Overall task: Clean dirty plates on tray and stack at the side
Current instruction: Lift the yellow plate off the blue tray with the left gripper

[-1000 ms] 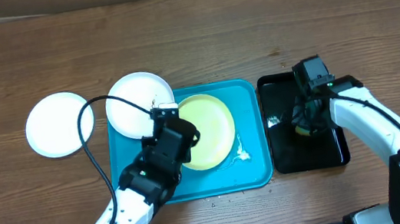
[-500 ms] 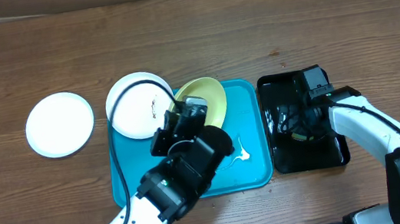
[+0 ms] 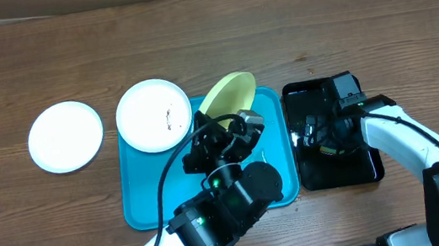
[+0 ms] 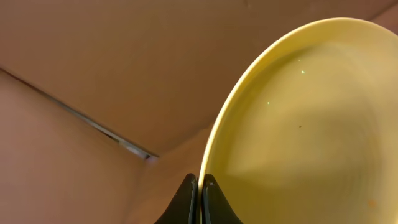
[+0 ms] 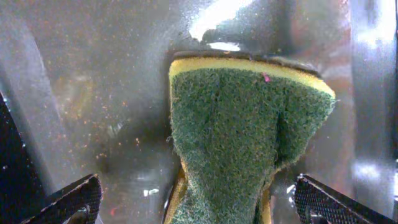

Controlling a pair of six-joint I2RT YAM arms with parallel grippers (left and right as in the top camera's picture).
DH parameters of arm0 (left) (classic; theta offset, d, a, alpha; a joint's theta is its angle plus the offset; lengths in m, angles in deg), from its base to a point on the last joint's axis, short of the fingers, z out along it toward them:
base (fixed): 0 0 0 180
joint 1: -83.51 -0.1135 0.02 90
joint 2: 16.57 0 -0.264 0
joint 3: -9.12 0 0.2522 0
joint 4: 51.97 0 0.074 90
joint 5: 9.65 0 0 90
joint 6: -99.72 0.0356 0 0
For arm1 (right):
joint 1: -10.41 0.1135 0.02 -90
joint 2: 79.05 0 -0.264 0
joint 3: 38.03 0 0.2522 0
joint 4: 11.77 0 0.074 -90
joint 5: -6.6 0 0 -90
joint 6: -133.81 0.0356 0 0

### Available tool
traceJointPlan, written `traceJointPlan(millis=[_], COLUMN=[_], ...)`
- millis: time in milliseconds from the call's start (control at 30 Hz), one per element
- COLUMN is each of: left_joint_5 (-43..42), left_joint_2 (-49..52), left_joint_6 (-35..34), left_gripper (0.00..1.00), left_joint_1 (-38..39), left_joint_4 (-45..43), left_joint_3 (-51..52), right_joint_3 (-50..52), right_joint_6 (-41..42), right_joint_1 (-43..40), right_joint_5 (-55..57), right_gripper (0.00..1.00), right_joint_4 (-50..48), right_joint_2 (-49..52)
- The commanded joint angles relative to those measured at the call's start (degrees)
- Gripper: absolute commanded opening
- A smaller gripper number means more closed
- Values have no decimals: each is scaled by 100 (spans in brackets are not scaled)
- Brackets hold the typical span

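Left arm blocks the middle and near-centre of the large turquoise-blue rectangular plastic tray (image 3: 146, 196) in the overhead view, so mostly its left and right sides show. The pale yellow-green round plate (image 3: 229, 94) is tipped up steeply over the tray's far edge; its lower part sits under the left gripper (image 3: 241, 125), so I can't tell if that edge touches the tray. In the left wrist view the plate is cut off right and bottom, and the left gripper's two black fingertips (image 4: 188, 200) are pressed together on its rim, clamped. Plate face is glossy, with a few tiny dark specks and a faint brownish dot near the lower right. A round white plate with small brown smears (image 3: 153, 115) lies flat, overlapping the tray's far-left corner and partly on the brown wooden table (image 3: 275, 31). The second round white plate (image 3: 66, 136) lies flat on the table left of the tray, apart from it, and looks clean from above. The right gripper (image 3: 329, 136) hangs over the smaller glossy black tray (image 3: 339, 177), right of the blue one, and hides most of what's in it from overhead. The right wrist view shows its fingers spread wide, holding nothing, with a green-and-yellow scouring sponge (image 5: 242, 124) on the wet tray floor between them.
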Motion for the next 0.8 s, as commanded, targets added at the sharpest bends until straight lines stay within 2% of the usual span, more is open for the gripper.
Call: traceJointPlan(millis=[0,133,433,633,700,767], left_joint_5=[439,612,566,374,-90,-966], left_joint_2=[-96,-98,-98,-98,-98,-98], left_joint_6=[660,780,719,-796,-1287,-2048], left_gripper=[4,4,4,4,4,4], left_joint_1=[83,105,109,105,103,20], left_joint_4=[-247,-584,-614,-511,-299,96], left_joint_3=[-120,-120,-120,-118,-118,-118], right_joint_3=[17,17,17,17,17,17], right_joint_6=[-15,-15,-15,-15,-15,-17], right_joint_1=[-7,-7,-7,-7,-7,-7], right_joint_5=[-35,-35,-35,-35,-35,-35], right_gripper=[100,100,100,100,100,100], right_joint_4=[-39,-39,-39,-39,-39,-39], right_joint_2=[-162,-162,-162,-162,-162,-162])
